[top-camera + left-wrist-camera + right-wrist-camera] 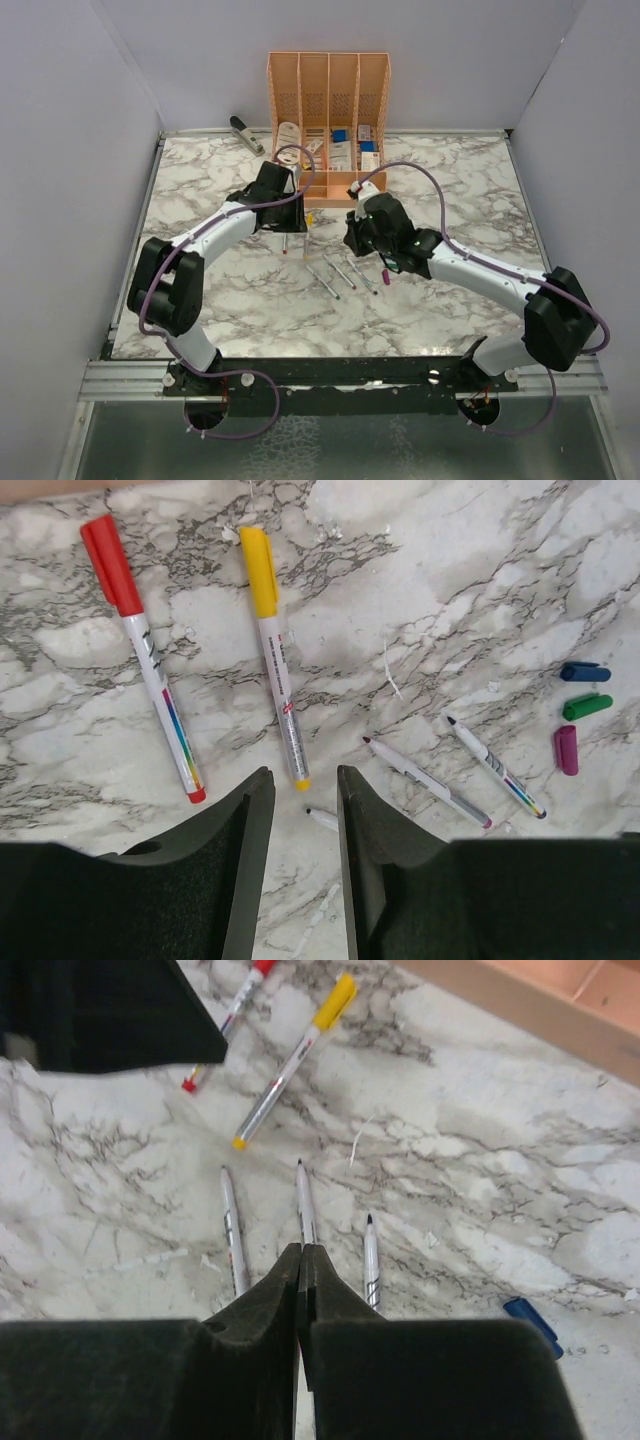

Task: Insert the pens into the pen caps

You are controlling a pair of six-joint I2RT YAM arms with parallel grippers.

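Two pens lie capped on the marble: one with a red cap [150,660] and one with a yellow cap [275,650]. My left gripper [305,775] hangs open just short of the yellow one's tail, with nothing between its fingers. Three uncapped pens lie side by side [232,1230] [304,1205] [371,1260]. My right gripper [301,1248] is shut, its tips over the middle one. Loose pen caps lie to the right: blue [585,670], green [587,706] and purple [566,749]. In the top view both grippers, left [293,228] and right [352,243], hover near the pens [345,272].
An orange desk organiser [328,125] with small items stands at the back of the table, its base close behind the pens. A stapler [246,133] lies at the back left. Grey walls close in the table on three sides.
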